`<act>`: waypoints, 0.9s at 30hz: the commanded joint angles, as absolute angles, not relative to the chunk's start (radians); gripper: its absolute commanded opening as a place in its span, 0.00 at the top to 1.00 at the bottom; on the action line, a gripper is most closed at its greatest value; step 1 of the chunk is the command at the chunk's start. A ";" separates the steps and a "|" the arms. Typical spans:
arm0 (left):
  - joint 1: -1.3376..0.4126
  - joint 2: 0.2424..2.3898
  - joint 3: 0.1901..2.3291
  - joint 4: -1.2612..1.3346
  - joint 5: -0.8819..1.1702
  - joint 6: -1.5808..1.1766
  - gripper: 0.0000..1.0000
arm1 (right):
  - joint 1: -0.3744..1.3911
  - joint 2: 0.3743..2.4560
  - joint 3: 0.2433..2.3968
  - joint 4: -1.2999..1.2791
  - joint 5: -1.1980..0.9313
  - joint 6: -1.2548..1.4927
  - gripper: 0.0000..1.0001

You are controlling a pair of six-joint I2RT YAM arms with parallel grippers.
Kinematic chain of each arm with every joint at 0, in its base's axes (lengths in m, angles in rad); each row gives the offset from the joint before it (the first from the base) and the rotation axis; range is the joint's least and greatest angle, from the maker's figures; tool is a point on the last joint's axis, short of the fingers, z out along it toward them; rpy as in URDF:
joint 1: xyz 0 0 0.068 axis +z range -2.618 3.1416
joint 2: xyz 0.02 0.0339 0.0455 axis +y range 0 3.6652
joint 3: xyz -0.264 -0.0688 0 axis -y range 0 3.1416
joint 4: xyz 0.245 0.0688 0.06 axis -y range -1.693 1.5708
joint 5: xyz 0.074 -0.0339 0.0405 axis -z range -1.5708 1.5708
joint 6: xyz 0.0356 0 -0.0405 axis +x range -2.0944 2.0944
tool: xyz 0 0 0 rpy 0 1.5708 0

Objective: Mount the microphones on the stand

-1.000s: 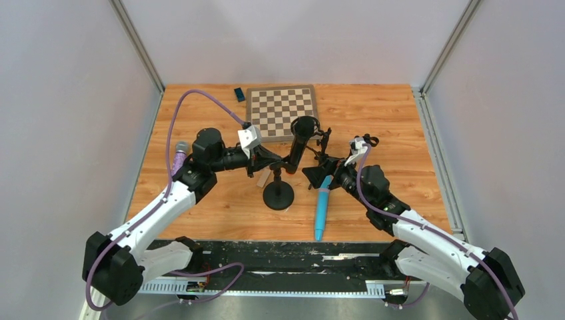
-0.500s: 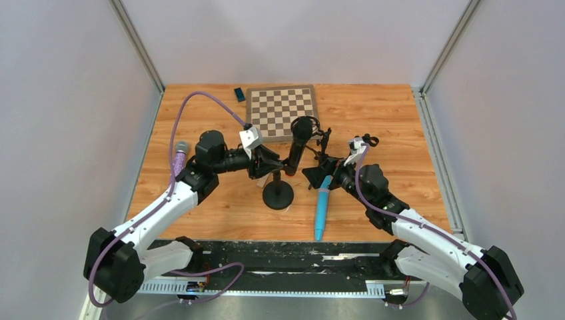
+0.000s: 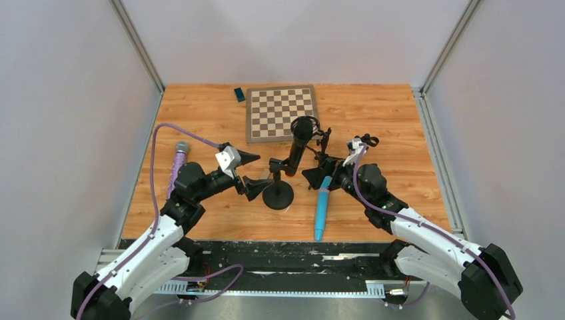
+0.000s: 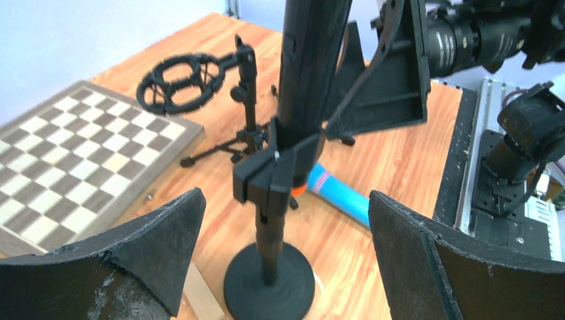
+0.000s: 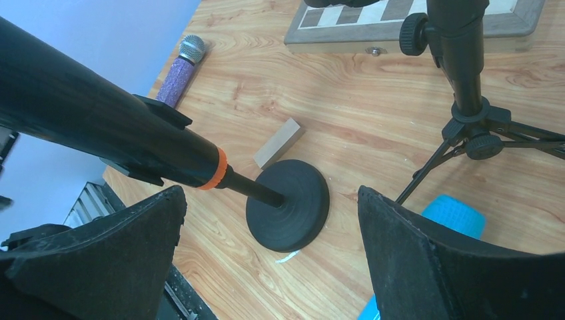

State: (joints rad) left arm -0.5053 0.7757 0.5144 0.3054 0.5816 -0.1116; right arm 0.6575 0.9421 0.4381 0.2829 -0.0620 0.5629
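The long black microphone [image 3: 299, 143] leans in the clip of the round-based stand [image 3: 278, 195], its orange end [image 4: 299, 190] just below the clip [image 4: 268, 180]. My left gripper [image 3: 255, 173] is open, just left of the stand and touching nothing; the stand's post stands between its fingers in the left wrist view. The light blue microphone [image 3: 322, 208] lies on the table right of the stand's base. The purple microphone [image 3: 178, 162] lies at the far left. My right gripper [image 3: 320, 168] is open above the blue one's top end, holding nothing.
A small tripod stand with a ring mount [image 3: 324, 143] stands right of the black microphone. A chessboard [image 3: 281, 112] lies behind. A wooden block [image 5: 278, 142] lies beside the stand's base. A small dark blue object [image 3: 238, 93] is at the back.
My left gripper has opened, let go near the black microphone's lower end, and drawn back to the left and nearer. The microphone stays in the clip. The right arm has not moved.
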 commanded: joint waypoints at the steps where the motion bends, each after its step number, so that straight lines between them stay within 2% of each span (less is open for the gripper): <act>1: -0.505 0.719 0.422 0.363 0.556 -0.151 0.00 | 0.646 0.937 0.453 0.287 -0.068 0.554 0.01; 7: -0.505 0.751 0.293 0.445 0.606 -0.189 0.00 | 0.623 0.937 0.451 0.274 -0.094 0.554 0.00; 12: -0.505 0.849 0.276 0.535 0.622 -0.170 0.00 | 0.602 0.931 0.443 0.261 -0.106 0.554 0.00; 20: -0.506 1.123 0.357 0.660 0.668 -0.162 0.04 | 0.562 0.934 0.438 0.254 -0.135 0.560 0.00; 27: -0.506 1.241 0.405 0.783 0.664 -0.166 0.09 | 0.544 0.932 0.433 0.252 -0.144 0.561 0.00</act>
State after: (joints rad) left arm -0.5053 1.2041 0.3527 0.6384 0.6510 -0.1699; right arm 0.5537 0.9421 0.4381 0.2413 -0.1253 0.5629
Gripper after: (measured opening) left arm 0.919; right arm 0.998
